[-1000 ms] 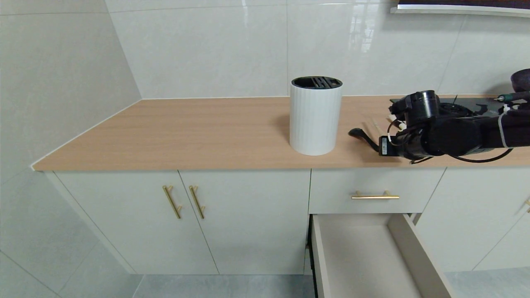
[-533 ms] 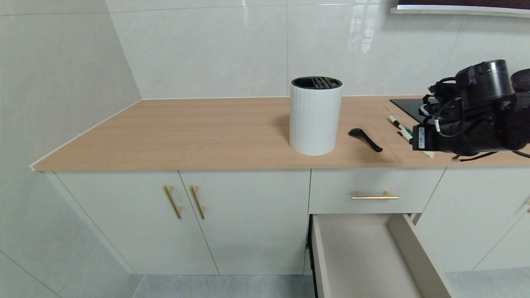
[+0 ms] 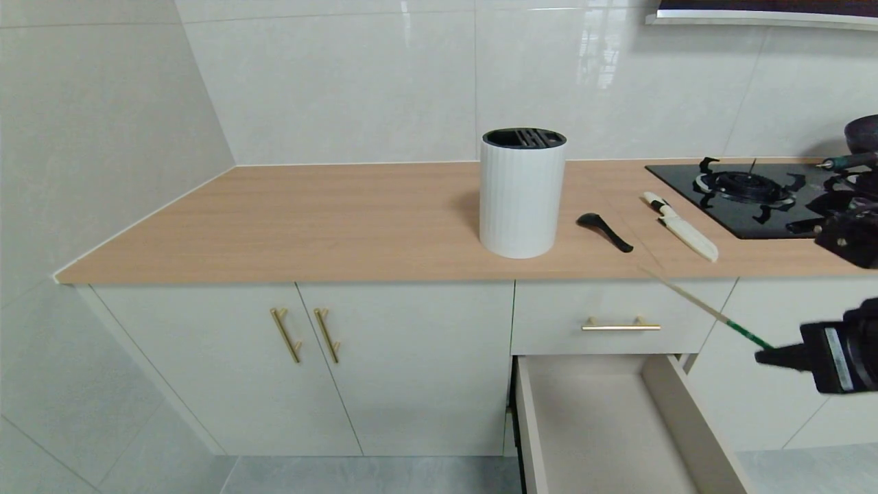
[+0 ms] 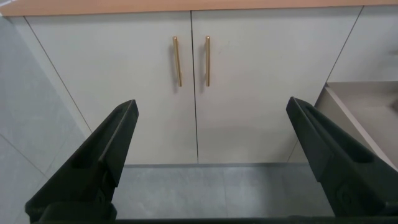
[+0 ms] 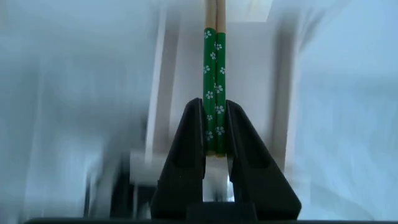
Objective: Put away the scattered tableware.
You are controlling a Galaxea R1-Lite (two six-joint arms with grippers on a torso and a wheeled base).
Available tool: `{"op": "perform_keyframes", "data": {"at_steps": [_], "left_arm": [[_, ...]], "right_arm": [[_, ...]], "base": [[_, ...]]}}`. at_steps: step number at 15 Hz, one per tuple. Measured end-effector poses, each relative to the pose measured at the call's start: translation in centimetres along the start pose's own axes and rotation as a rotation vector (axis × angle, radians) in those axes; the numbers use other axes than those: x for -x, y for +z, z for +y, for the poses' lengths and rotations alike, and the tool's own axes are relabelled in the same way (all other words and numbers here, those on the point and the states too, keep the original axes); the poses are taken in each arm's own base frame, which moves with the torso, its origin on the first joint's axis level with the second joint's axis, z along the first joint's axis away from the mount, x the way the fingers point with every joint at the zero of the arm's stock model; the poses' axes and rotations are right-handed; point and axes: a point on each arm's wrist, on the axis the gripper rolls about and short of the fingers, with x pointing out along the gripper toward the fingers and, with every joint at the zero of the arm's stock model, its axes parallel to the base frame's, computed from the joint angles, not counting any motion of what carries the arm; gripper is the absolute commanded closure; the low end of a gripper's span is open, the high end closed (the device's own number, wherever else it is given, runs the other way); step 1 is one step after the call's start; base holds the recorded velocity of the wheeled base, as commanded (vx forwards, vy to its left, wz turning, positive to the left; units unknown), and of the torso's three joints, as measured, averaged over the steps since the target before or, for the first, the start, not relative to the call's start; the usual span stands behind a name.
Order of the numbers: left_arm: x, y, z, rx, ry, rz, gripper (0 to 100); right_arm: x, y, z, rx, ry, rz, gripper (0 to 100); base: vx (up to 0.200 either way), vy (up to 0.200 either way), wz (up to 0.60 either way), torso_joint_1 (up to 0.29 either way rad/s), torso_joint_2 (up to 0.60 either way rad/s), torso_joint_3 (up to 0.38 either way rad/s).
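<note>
Chopsticks (image 3: pixel 706 309), lifted off the counter (image 3: pixel 343 219) since a second ago, slant up-left toward its edge above the open drawer (image 3: pixel 658 405), green ends pinched in the right gripper (image 3: pixel 765 355). Left wrist view: left gripper (image 4: pixel 211 124) spread wide. Right wrist view: its gripper clamps the chopsticks, which point straight ahead.

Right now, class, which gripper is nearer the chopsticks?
Right. The right gripper is shut on the chopsticks; the left gripper hangs open before the cabinet doors, apart.

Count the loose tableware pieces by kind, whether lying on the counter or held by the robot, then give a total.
Black spoon: 1
Knife: 1
Chopsticks, held in the right gripper: 2
Total: 4
</note>
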Motion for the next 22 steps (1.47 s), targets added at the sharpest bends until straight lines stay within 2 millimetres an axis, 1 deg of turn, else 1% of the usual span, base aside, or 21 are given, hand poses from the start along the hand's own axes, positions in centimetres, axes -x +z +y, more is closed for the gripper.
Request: {"op": "perform_keyframes", "data": {"at_steps": [1,2,3,5,6,9,10,12,15,20,22], "left_arm": [[0.0,0.0,0.0,0.0,0.0,0.0,0],[0.0,0.0,0.0,0.0,0.0,0.0,0],[0.0,0.0,0.0,0.0,0.0,0.0,0],[0.0,0.0,0.0,0.0,0.0,0.0,0],[0.0,0.0,0.0,0.0,0.0,0.0,0],[0.0,0.0,0.0,0.0,0.0,0.0,0],[0.0,0.0,0.0,0.0,0.0,0.0,0],[0.0,0.0,0.0,0.0,0.0,0.0,0],[0.0,0.0,0.0,0.0,0.0,0.0,0],[0.0,0.0,0.0,0.0,0.0,0.0,0],[0.0,0.0,0.0,0.0,0.0,0.0,0]], "right_arm": [[0.6,-1.2,0.4,0.02,0.021,0.046,100],[0.9,-2.0,0.8,0.028,0.042,0.071,100],[0.7,-2.5,1.2,0.036,0.055,0.096,100],[-0.3,-3.1,1.6,0.052,0.059,0.145,100],[-1.3,-3.3,1.9,0.059,0.05,0.177,100],[-5.9,-3.6,2.8,0.043,0.0,0.3,100],[-7.0,-3.8,3.0,0.038,-0.013,0.328,100],[-8.3,-4.1,3.3,0.046,-0.031,0.377,100],[-9.1,-4.4,3.4,0.052,-0.044,0.411,100],[-10.1,-4.7,3.5,0.053,-0.035,0.38,100],[-10.2,-5.0,3.4,0.057,-0.04,0.392,100]], "base": [[0.0,0.0,0.0,0.0,0.0,0.0],[0.0,0.0,0.0,0.0,0.0,0.0],[0.0,0.0,0.0,0.0,0.0,0.0],[0.0,0.0,0.0,0.0,0.0,0.0],[0.0,0.0,0.0,0.0,0.0,0.0],[0.0,0.0,0.0,0.0,0.0,0.0],[0.0,0.0,0.0,0.0,0.0,0.0],[0.0,0.0,0.0,-0.016,0.04,0.028],[0.0,0.0,0.0,-0.15,0.35,0.193],[0.0,0.0,0.0,-0.197,0.47,0.266],[0.0,0.0,0.0,-0.195,0.47,0.278]]}}
